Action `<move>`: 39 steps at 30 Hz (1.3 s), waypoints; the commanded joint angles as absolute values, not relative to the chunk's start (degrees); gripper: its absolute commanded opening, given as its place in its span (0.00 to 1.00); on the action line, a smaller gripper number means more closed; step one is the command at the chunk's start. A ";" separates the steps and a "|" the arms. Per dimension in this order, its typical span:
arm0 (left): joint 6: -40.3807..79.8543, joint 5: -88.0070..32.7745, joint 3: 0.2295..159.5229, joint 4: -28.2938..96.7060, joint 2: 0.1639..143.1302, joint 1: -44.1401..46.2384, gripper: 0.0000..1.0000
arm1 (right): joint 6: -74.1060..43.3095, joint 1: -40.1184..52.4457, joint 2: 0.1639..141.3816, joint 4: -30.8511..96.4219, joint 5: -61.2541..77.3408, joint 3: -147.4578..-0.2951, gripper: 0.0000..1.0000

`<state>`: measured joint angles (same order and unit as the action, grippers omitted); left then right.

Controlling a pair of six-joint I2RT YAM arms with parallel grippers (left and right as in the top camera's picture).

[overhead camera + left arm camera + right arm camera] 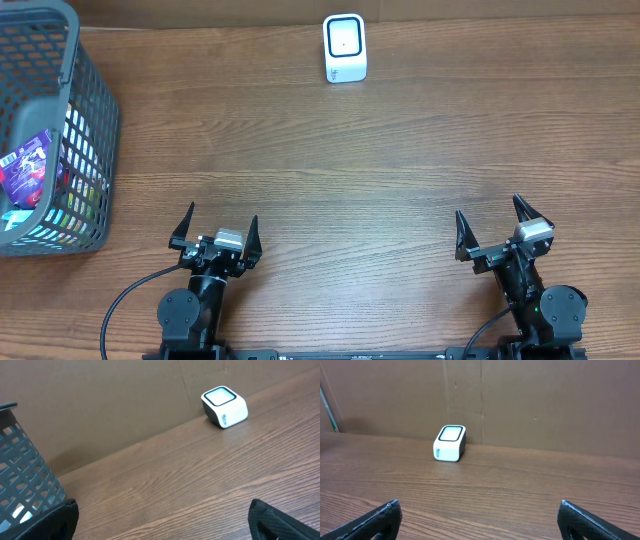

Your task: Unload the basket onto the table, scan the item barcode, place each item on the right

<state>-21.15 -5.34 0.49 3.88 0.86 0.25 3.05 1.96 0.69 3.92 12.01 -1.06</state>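
Both open: left claw (221, 215), right claw (488, 207); scanner (345, 48) well apart

A brown wood-grain table (350, 180) is stretching across the whole scene. A grey plastic lattice basket (108, 170) is standing upright on its left side. A brown cardboard wall (545, 405) is rising along the table's far edge, showing a vertical seam.

Basket (88, 140) left; scanner (345, 47) at back centre
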 commanded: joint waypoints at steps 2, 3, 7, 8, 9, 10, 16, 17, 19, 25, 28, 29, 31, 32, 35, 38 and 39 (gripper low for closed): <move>-20.14 -5.37 0.30 4.03 0.36 -0.08 1.00 | 3.05 1.85 0.16 3.62 11.64 -0.47 1.00; -20.14 -5.37 0.30 4.05 0.36 -0.08 1.00 | 3.05 1.85 0.16 3.62 11.64 -0.47 1.00; -20.14 -5.39 0.30 4.01 0.36 -0.08 1.00 | 3.07 1.85 0.16 3.60 11.64 -0.47 1.00; -20.16 -5.39 0.30 3.75 0.36 -0.08 1.00 | 3.05 1.85 0.16 3.57 11.66 -0.47 1.00; -20.34 -5.37 0.30 3.60 0.36 -0.08 1.00 | 3.05 1.85 0.16 3.57 11.66 -0.47 1.00; -20.38 -5.37 0.30 3.66 0.36 -0.08 1.00 | 3.05 1.85 0.16 3.57 11.66 -0.47 1.00; -20.36 -5.39 0.30 3.88 0.36 -0.08 1.00 | 3.05 1.87 0.16 3.57 11.73 -0.47 1.00; -20.36 -5.39 0.30 3.88 0.36 -0.08 1.00 | 3.05 1.85 0.16 3.57 11.73 -0.47 1.00; -20.36 -5.39 0.30 3.88 0.36 -0.08 1.00 | 3.05 1.85 0.16 3.57 11.66 -0.47 1.00; -20.78 -5.15 0.30 4.10 0.36 -0.08 1.00 | 3.05 1.85 0.16 3.29 12.10 -0.47 1.00; -20.78 -4.45 0.30 4.08 0.36 -0.08 1.00 | 3.03 1.85 0.16 3.22 12.78 -0.47 1.00; -20.75 -4.47 0.30 4.08 0.36 -0.08 0.99 | 3.01 1.85 0.16 3.36 12.82 -0.47 1.00; -20.73 -4.47 0.30 4.05 0.36 -0.08 1.00 | 2.98 1.85 0.16 3.31 13.17 -0.47 1.00; -20.73 -4.47 0.30 4.08 0.36 -0.08 1.00 | 2.98 1.85 0.16 3.25 13.17 -0.47 1.00; -20.53 -4.51 0.30 4.05 0.36 -0.08 1.00 | 2.94 1.85 0.16 3.11 13.17 -0.49 1.00; -20.53 -4.51 0.32 3.75 0.36 -0.08 0.99 | 2.81 1.85 0.16 3.11 13.21 -0.49 1.00; -20.51 -4.51 0.32 3.38 0.36 -0.08 1.00 | 2.81 1.85 0.16 3.11 13.21 -0.51 1.00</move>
